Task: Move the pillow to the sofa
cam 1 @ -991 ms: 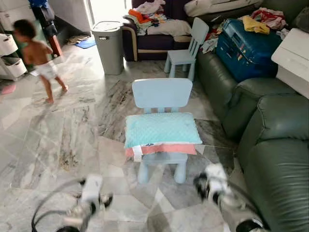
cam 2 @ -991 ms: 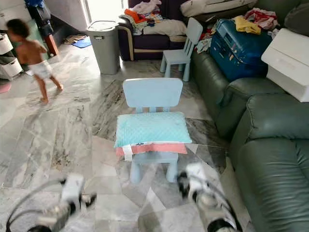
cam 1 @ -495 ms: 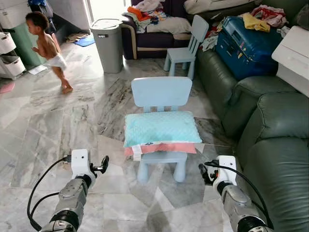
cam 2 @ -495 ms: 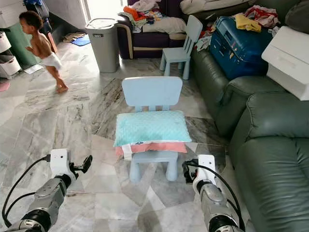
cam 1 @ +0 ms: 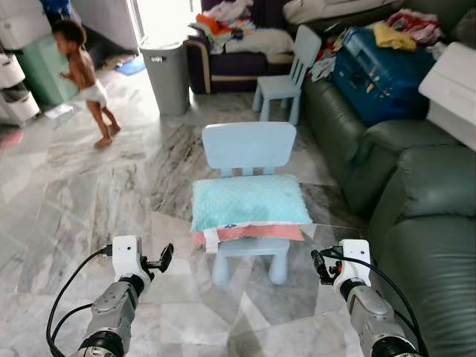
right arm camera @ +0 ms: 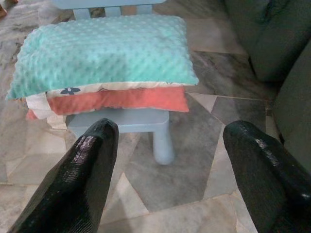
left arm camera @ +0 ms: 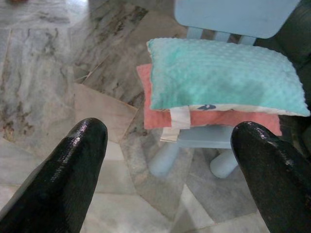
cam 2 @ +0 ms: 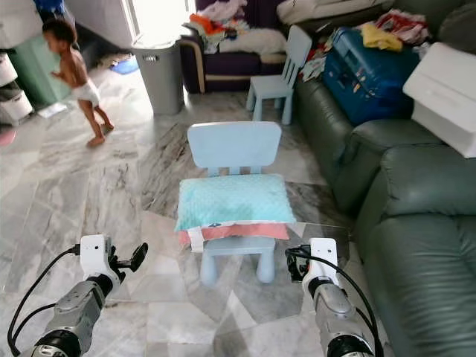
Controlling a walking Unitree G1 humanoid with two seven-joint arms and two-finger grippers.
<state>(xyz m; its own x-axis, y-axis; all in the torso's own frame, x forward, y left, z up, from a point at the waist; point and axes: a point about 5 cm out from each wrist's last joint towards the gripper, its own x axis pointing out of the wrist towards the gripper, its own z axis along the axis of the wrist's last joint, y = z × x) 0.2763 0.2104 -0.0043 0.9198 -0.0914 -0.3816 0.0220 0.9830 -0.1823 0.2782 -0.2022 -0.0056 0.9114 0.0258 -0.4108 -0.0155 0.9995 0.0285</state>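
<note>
- On the seat of the small blue chair in the middle of the marble floor lies the pillow, teal and dimpled, resting on top of a coral cushion that peeks out beneath it.
- Both arms are raised in front of the robot, one to each side of the chair and short of it. The left gripper has its black fingers spread wide with nothing between them, and the right gripper is likewise splayed and empty. Neither touches the pillow.
- To my eye this is the approach step: the robot is lined up facing the chair, and the grasp has not begun.
- The next move calls for bringing both grippers forward to the pillow's two short ends and squeezing inward on the teal pillow alone, so the coral cushion is left behind on the seat.
- After that comes a lift and a turn to the robot's right, where the dark green sofa stands just beside the chair. Its nearer cushions look bare, while a blue suitcase and clothes crowd the far end.
- A small child is on foot well away at the far left, something to mind during any turn.
</note>
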